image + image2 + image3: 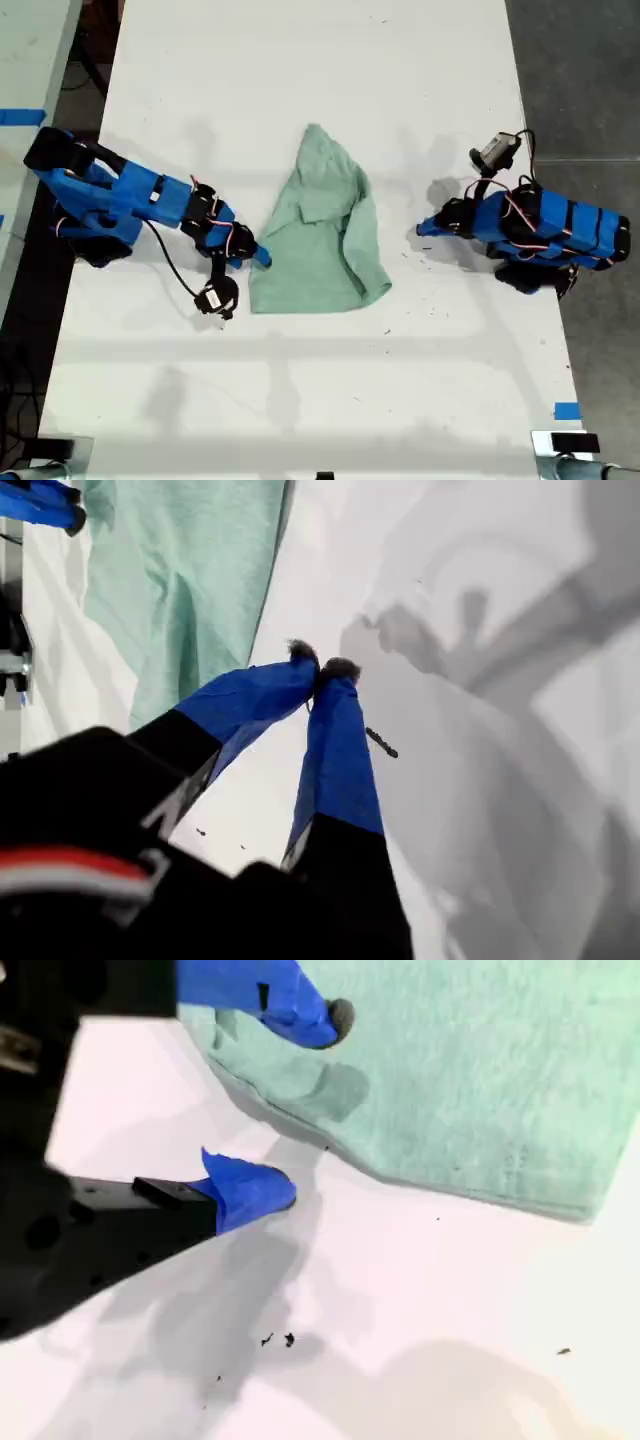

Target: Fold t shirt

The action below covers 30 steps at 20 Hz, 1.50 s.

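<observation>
- Grip comes first: our second end effector (305,1105) stands with its jaws apart at the corner of the t shirt (480,1080). One tip is over the cloth and the other over the bare table (420,1300) just beside the hem. We judge that it has not yet taken hold.
- To do this well, we should lower it until the tip on the table side slides under the hem. Then we close on the full thickness of the edge, not on a single top layer.
- In the exterior view this end effector (255,255) sits at the shirt's corner nearest that view's lower left. The t shirt (320,235) lies mid-table between the two arms, already bunched. It is wide at the hem end and narrows to a point toward the top of that view, with a flap lying over its middle.
- Wrinkled, soft cloth will likely drag and not slide. So we would lift the corner clear of the table before carrying it across, and keep the move slow.
- Across the shirt, our first end effector (320,662) has its tips pressed together on nothing, over bare table, apart from the shirt's edge (180,580). In the exterior view it (425,228) points at the shirt from that view's right.
- We would have it open and pin or take the near edge, so the cloth cannot follow the pull.
</observation>
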Each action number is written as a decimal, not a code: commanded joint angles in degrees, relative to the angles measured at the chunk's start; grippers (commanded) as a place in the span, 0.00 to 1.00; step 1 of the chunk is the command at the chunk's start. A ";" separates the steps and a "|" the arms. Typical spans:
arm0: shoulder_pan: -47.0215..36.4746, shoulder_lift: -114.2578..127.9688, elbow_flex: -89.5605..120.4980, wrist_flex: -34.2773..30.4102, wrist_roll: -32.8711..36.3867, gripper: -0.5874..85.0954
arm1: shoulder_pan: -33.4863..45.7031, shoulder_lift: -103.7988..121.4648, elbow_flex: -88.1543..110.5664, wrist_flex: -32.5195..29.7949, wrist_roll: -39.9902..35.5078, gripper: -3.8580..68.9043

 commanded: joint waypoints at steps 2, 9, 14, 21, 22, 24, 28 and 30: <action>-1.58 -7.03 -6.42 0.97 0.70 0.01 | 0.44 1.05 3.25 0.18 0.53 0.08; -2.20 -2.90 -20.83 14.15 2.90 0.01 | 0.44 1.05 3.25 0.26 0.53 0.08; -2.02 -5.10 -39.02 22.32 7.03 0.01 | 0.53 1.05 3.25 0.26 0.53 0.08; -6.42 -18.19 -57.22 20.48 13.97 0.01 | 0.53 1.05 3.25 0.26 0.44 0.08; -6.94 -18.90 -57.92 17.93 15.47 0.01 | 0.53 1.05 3.25 0.26 0.44 0.08; -7.82 -19.69 -57.92 13.97 16.26 0.12 | 0.44 1.05 3.25 0.26 0.44 0.08; -8.70 -20.65 -57.92 9.49 16.26 0.25 | 0.35 1.05 3.25 0.26 0.44 0.08; -9.05 -20.65 -57.92 8.09 16.79 0.22 | 0.35 1.05 3.25 0.26 0.44 0.08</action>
